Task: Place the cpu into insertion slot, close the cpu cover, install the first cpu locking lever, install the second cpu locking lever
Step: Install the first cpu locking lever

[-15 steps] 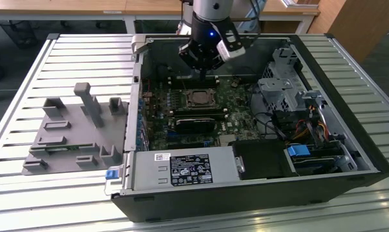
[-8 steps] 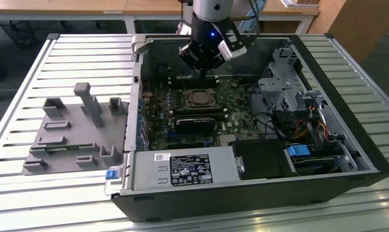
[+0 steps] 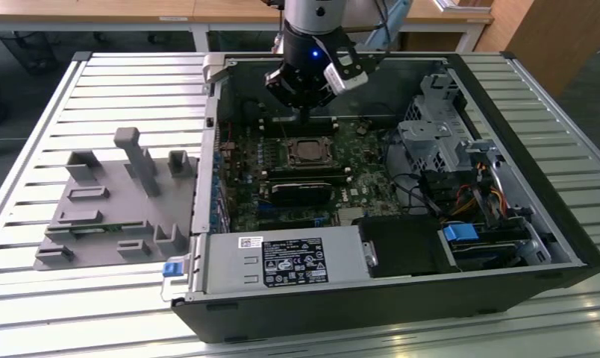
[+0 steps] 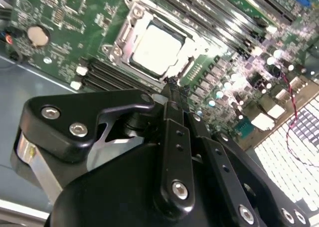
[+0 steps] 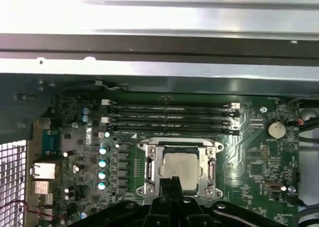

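**A:** What stands on the slatted table, starting from the exterior view's left?

**B:** First comes a grey moulded fixture with posts and pockets. Beside it is an open computer case, lying on its side.

**A:** And what does the case hold?

**B:** The green motherboard is toward the exterior view's left, with a power supply along the near wall. A metal drive cage and coloured cables are toward the right.

**A:** Where is the cpu?

**B:** The cpu lies flat in the insertion slot, near the board's middle. The cpu cover is folded down around it, framing its pale face.

**A:** And the gripper?

**B:** The gripper hangs low over the socket's edge. Its fingers are drawn together with nothing between them. Whether the tips touch the cover cannot be told.

**A:** What does each view add?

**B:** The exterior view takes in the table, the fixture and the whole case. The first wrist view shows the long memory slots just beside the socket, with a coin cell further off. The second wrist view brings the gripper's black linkage close, tips meeting at the cover's rim.
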Robot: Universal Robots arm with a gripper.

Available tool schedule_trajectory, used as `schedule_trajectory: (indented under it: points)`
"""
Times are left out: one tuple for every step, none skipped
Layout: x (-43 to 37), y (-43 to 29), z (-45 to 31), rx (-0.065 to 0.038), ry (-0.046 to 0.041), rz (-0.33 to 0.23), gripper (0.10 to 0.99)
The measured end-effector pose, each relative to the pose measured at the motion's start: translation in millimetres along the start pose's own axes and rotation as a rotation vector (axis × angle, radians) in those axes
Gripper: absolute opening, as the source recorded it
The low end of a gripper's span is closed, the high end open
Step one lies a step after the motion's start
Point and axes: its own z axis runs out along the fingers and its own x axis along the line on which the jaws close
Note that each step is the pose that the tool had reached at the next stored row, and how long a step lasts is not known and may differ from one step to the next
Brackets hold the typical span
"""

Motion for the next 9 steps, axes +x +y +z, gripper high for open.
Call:
schedule_trajectory:
  points:
    - [2.0,0.8,0.3,0.0,-0.0003,0.0,0.106]
    - [3.6,1.5,0.6,0.0,-0.0006,0.0,0.106]
    - [5.0,2.1,0.8,0.0,-0.0008,0.0,0.106]
    - [6.6,2.3,0.9,0.0,-0.0009,0.0,0.106]
    - [8.3,2.4,1.1,0.0,-0.0012,0.0,0.106]
    - [9.9,2.5,1.3,0.0,-0.0014,0.0,0.106]
    - [11.6,2.6,1.8,0.0,-0.0018,0.0,0.106]
    - [13.6,2.6,2.1,0.0,-0.0022,0.0,0.106]
    - [15.5,2.7,2.5,0.0,-0.003,0.0,0.106]
